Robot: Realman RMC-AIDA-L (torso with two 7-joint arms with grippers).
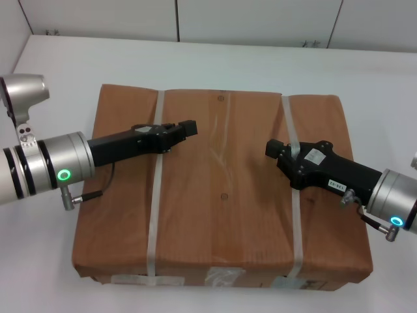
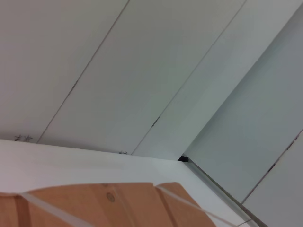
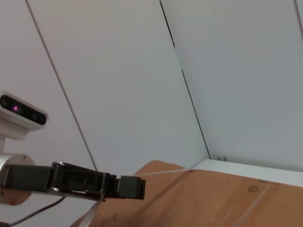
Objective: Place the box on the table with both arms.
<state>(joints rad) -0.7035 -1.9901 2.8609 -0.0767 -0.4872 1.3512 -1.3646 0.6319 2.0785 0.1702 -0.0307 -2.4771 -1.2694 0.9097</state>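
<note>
The brown cardboard box (image 1: 221, 195) lies flat over the white table (image 1: 215, 62), its labelled edge (image 1: 221, 277) nearest me. Two white straps (image 1: 155, 215) (image 1: 296, 228) bind it. My left gripper (image 1: 187, 128) reaches in from the left, low over the box top, across the left strap. My right gripper (image 1: 272, 149) reaches in from the right at the right strap, which seems to run over its black body. The right wrist view shows the box (image 3: 213, 198) and the left gripper (image 3: 135, 187) just above it. The left wrist view shows the far part of the box (image 2: 109, 208).
White wall panels (image 1: 260, 19) stand behind the table's far edge. Bare tabletop shows to the left (image 1: 52, 130), right (image 1: 384, 117) and beyond the box. The table's far corner meets the wall in the left wrist view (image 2: 183, 159).
</note>
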